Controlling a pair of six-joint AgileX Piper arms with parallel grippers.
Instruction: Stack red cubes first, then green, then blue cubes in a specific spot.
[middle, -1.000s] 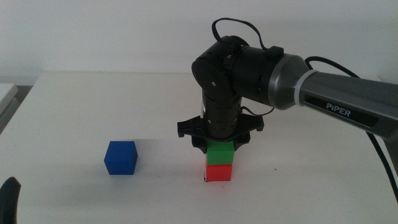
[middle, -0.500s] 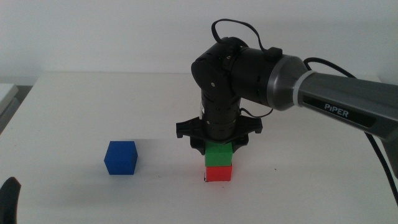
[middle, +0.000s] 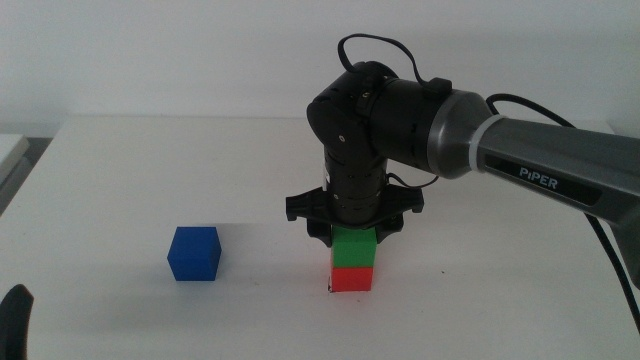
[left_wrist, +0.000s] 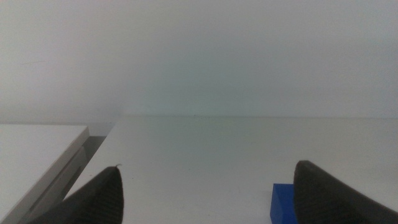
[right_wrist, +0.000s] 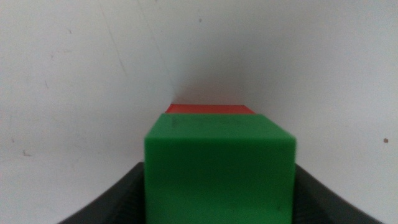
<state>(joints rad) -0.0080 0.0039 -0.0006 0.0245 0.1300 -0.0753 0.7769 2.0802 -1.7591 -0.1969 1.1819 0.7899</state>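
My right gripper (middle: 353, 236) comes straight down over the small matte bright-green cube (middle: 354, 249), jaws hugging its sides with no gap I can make out, the green cube sitting on the small matte bright-red cube (middle: 353, 278). The small deep-blue cube (middle: 194, 253) lies well left of the red one, near my waiting left gripper (left_wrist: 205, 198), jaws spread and empty. If I open unevenly or lift off-line, I judge the green cube could slide off
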